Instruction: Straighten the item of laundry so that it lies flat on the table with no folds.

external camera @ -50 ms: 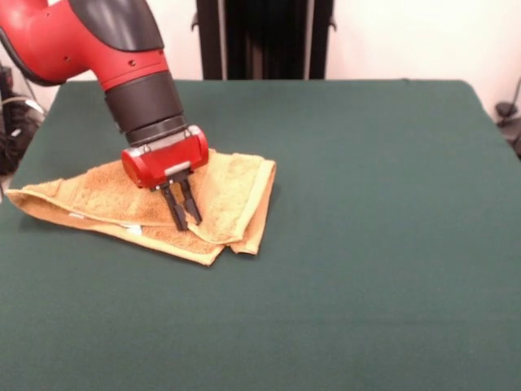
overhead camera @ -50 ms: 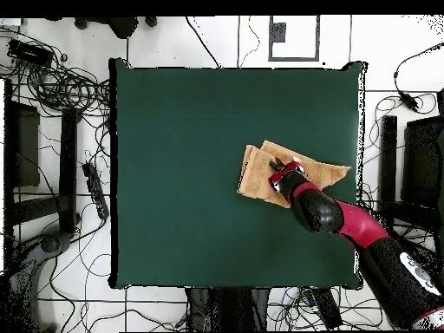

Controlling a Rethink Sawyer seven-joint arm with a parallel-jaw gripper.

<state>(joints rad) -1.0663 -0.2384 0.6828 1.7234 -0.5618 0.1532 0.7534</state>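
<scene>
The item of laundry [external camera @ -50 ms: 236,191], an orange-tan towel, lies folded over itself in several layers on the left part of the green table [external camera @ -50 ms: 374,212]; a long corner points to the table's left edge. My gripper [external camera @ -50 ms: 186,221] comes down onto its middle. The two black fingers stand close together with their tips pressed into the upper layer, shut on a pinch of cloth. In the overhead view the item of laundry [overhead camera @ -50 ms: 256,173] sits near the right edge of the table [overhead camera @ -50 ms: 191,156], with the gripper [overhead camera @ -50 ms: 276,165] on top of it and the arm covering part of it.
The towel's left corner almost reaches the table edge [external camera @ -50 ms: 8,199]. Cables [overhead camera @ -50 ms: 61,87] and dark stands lie on the floor around the table.
</scene>
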